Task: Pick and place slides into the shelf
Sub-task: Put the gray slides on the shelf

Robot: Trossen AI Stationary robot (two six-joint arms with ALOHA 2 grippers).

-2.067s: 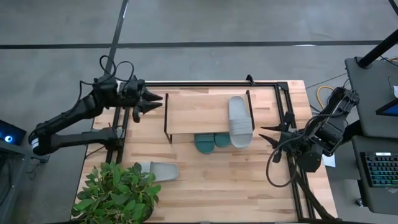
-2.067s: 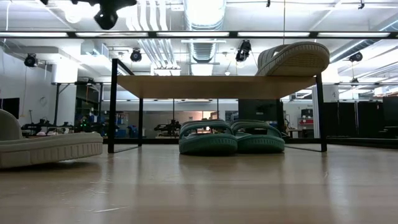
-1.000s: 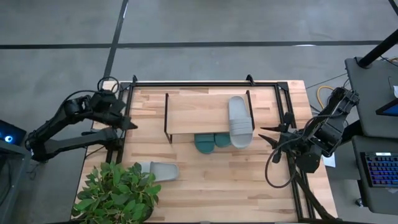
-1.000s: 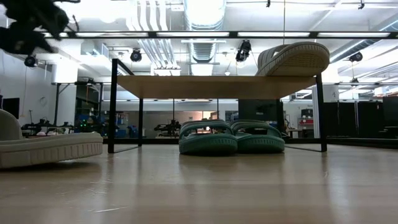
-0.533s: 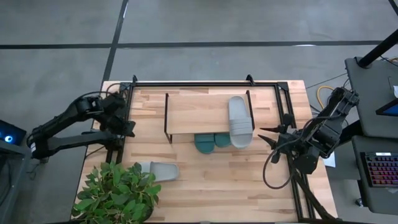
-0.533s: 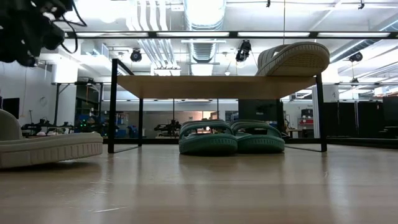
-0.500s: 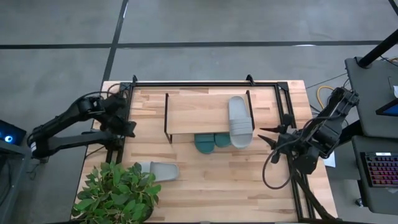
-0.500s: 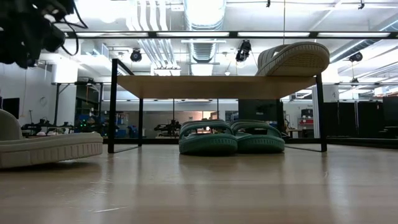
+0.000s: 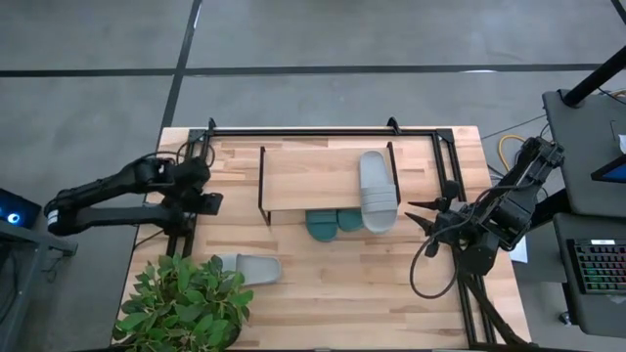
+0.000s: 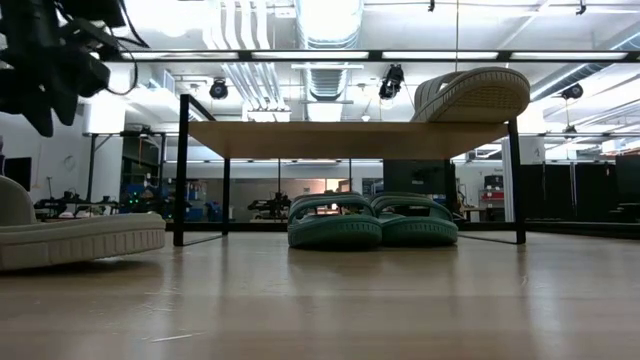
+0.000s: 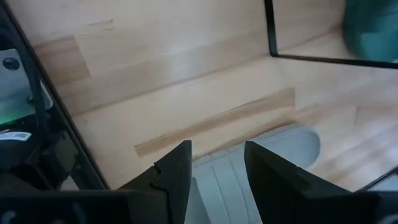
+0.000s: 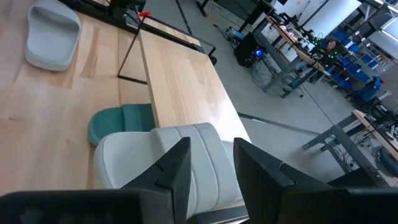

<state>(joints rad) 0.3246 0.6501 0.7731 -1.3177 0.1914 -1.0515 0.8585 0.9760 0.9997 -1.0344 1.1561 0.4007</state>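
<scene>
**Slide and Shelf Positions, Both Grippers Empty**

In the high view, the shelf (image 9: 313, 176) stands on the upper middle of the table (image 9: 391, 284). One pale grey slide (image 9: 378, 191) lies on the shelf top board at its 3 o'clock end, its front part overhanging the board's near edge. The two teal slides (image 9: 331, 223) sit side by side, touching, on the table under the shelf, at the 5 o'clock side of the board. The second grey slide (image 9: 248, 267) lies on the table at 7 o'clock from the shelf, just beside the potted plant (image 9: 181, 305).

The left gripper (image 9: 207, 199) is at the table's 9 o'clock edge, well apart from the shelf. Its fingers (image 11: 176, 171) stand parted with nothing between them; the second grey slide shows beyond them.

The right gripper (image 9: 416, 215) waits at 3 o'clock, near the shelf's end, fingers parted and holding nothing.
</scene>
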